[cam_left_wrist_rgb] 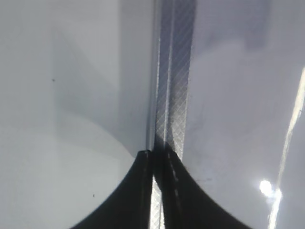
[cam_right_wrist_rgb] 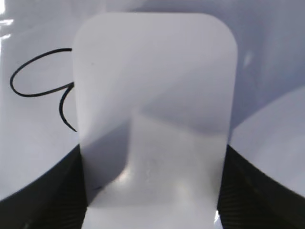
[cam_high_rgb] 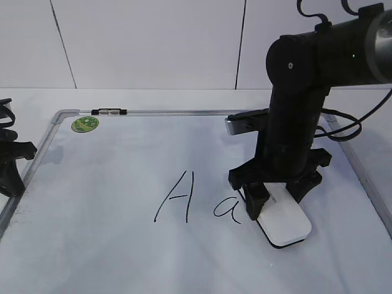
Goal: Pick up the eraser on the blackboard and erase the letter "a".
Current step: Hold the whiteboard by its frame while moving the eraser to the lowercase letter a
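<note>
The white eraser (cam_high_rgb: 283, 218) lies flat on the blackboard (cam_high_rgb: 110, 245), a white board with a grey frame. My right gripper (cam_high_rgb: 274, 199) is shut on the eraser, one finger on each long side. In the right wrist view the eraser (cam_right_wrist_rgb: 155, 95) fills the middle between my right gripper's fingers (cam_right_wrist_rgb: 152, 191). The small letter "a" (cam_high_rgb: 228, 209) sits just left of the eraser; in the right wrist view the letter "a" (cam_right_wrist_rgb: 40, 78) is partly covered by the eraser's left edge. My left gripper (cam_left_wrist_rgb: 155, 157) is shut and empty over the board's left frame (cam_left_wrist_rgb: 171, 71).
A tall capital "A" (cam_high_rgb: 177, 196) stands left of the small letter. A round green sticker (cam_high_rgb: 85, 124) and a small marker pen (cam_high_rgb: 109, 112) are at the board's far left corner. The left arm (cam_high_rgb: 9, 159) rests at the board's left edge.
</note>
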Robot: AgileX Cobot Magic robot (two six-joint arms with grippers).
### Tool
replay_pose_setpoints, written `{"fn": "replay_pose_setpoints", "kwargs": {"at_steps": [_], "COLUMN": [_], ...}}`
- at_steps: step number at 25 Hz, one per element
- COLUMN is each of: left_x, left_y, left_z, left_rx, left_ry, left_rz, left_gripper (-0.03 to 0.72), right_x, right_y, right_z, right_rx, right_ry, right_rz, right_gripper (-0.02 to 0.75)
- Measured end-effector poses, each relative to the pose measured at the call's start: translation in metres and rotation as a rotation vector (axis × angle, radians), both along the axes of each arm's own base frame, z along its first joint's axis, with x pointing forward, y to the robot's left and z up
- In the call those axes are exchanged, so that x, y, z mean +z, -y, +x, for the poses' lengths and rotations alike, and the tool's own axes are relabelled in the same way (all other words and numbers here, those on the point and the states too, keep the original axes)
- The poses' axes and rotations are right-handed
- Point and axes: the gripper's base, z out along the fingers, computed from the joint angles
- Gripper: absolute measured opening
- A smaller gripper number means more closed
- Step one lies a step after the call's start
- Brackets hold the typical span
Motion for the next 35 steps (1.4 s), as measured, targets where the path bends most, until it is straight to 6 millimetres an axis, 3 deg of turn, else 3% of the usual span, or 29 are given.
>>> {"fn": "replay_pose_setpoints", "kwargs": {"at_steps": [7,14,35], "left_x": [0.000,0.000,0.000], "left_y": [0.000,0.000,0.000], "left_z": [0.000,0.000,0.000], "left_rx": [0.000,0.000,-0.004], "left_ry": [0.000,0.000,0.000], "left_rz": [0.000,0.000,0.005], "left_gripper": [0.015,0.015,0.015], "right_x": [-0.001,-0.002,-0.010], "right_y": [-0.013,-0.023,-0.031], "right_z": [-0.006,0.006,0.007], "right_rx": [0.044,0.050,0.056], "right_ry": [0.010,0.013,-0.011], "right_rz": [-0.033,-0.039,-0.027], "right_gripper": [0.538,0.538,0.538]}}
